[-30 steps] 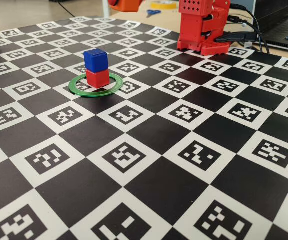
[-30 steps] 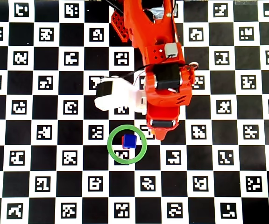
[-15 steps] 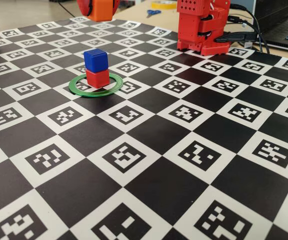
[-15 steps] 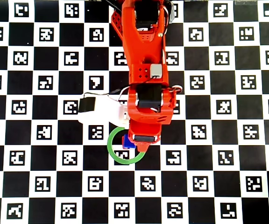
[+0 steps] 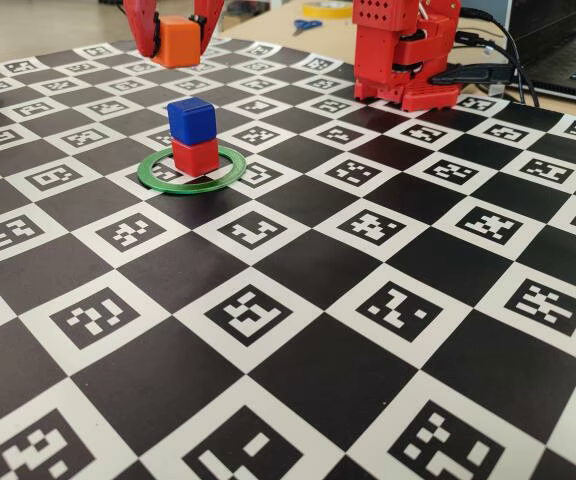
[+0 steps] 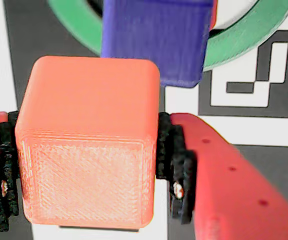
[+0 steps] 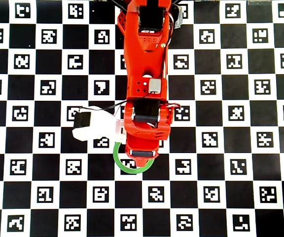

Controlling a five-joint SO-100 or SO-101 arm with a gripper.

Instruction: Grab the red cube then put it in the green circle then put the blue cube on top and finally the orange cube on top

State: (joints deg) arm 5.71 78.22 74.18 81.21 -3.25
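wrist view: the gripper (image 6: pixel 86 165) is clamped on the orange cube (image 6: pixel 88 142), its black-padded fingers (image 6: pixel 176 160) pressed against the cube's left and right faces. just past the cube sits the blue cube (image 6: pixel 156 37), and parts of the green circle (image 6: pixel 249 40) curve out behind it over the white and black squares of the checkerboard mat (image 6: pixel 264 75).

in the fixed view the orange cube (image 5: pixel 177 41) hangs in the air between the two red fingers (image 5: pixel 145 25), clear of the mat, above and behind the stack. the blue cube (image 5: pixel 190 120) rests squarely on the red cube (image 5: pixel 196 157), which stands inside the green circle (image 5: pixel 230 172) on the checkerboard mat (image 5: pixel 368 330), toward the mat's far left part. the arm's red base (image 5: pixel 405 50) stands at the far edge of the mat, well apart from the stack.

in the overhead view the red arm (image 7: pixel 144 84) reaches from the top edge toward the middle of the mat (image 7: pixel 240 163) and covers the stack; only the lower arc of the green circle (image 7: pixel 132 170) shows beneath it. the cubes are hidden there.
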